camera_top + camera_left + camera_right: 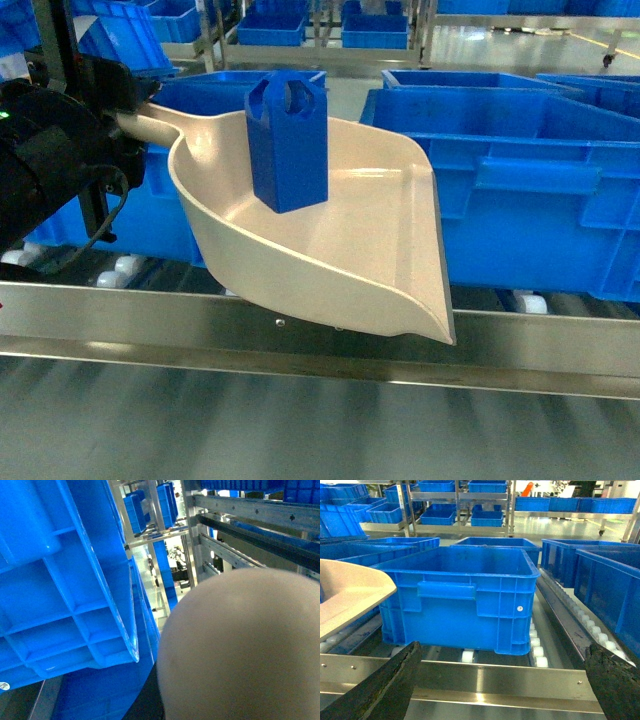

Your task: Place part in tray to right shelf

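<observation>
The beige tray (330,250) hangs tilted over the front rail of the right shelf (300,350), its wide lip pointing right and down. The blue part (288,135) stands upright inside it, near the back wall. My left gripper (118,120) is shut on the tray's handle at the upper left. In the left wrist view the tray's rounded back (240,650) fills the lower right and hides the fingers. My right gripper (500,680) stands open over the shelf's rail (495,680), holding nothing. To its left is the tray's lip (350,595).
Large blue crates (520,180) sit on the shelf's white rollers (535,645) right behind the tray. One crate (465,595) faces the right gripper, and another (60,580) is close to the left wrist. More racks with crates stand farther back.
</observation>
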### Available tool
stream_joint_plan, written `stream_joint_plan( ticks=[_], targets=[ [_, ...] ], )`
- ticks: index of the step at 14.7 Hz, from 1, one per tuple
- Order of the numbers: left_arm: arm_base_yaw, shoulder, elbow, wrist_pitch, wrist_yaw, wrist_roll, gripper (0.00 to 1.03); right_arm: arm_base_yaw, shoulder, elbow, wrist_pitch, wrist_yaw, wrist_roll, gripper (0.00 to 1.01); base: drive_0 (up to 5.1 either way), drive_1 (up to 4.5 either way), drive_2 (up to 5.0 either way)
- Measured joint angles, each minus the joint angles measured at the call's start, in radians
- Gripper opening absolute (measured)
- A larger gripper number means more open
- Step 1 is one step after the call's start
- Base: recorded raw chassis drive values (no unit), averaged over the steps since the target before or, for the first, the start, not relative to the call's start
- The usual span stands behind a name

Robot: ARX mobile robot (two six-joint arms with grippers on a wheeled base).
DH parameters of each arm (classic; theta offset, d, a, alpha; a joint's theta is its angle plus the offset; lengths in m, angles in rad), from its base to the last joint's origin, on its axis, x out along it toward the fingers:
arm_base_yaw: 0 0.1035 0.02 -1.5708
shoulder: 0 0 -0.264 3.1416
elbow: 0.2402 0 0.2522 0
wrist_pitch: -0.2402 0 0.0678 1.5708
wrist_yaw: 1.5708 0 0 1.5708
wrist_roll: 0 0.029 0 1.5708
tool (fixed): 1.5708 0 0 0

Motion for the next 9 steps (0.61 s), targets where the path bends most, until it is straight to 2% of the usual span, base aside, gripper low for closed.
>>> stream_joint_plan(
  ticks=[9],
  targets=[
    [0.000, 0.000, 0.000, 0.000, 0.000, 0.000, 0.12, 0.000, 0.000, 0.000, 0.000, 0.000, 0.000, 0.98, 0.0, 0.00, 0.0]
  ],
)
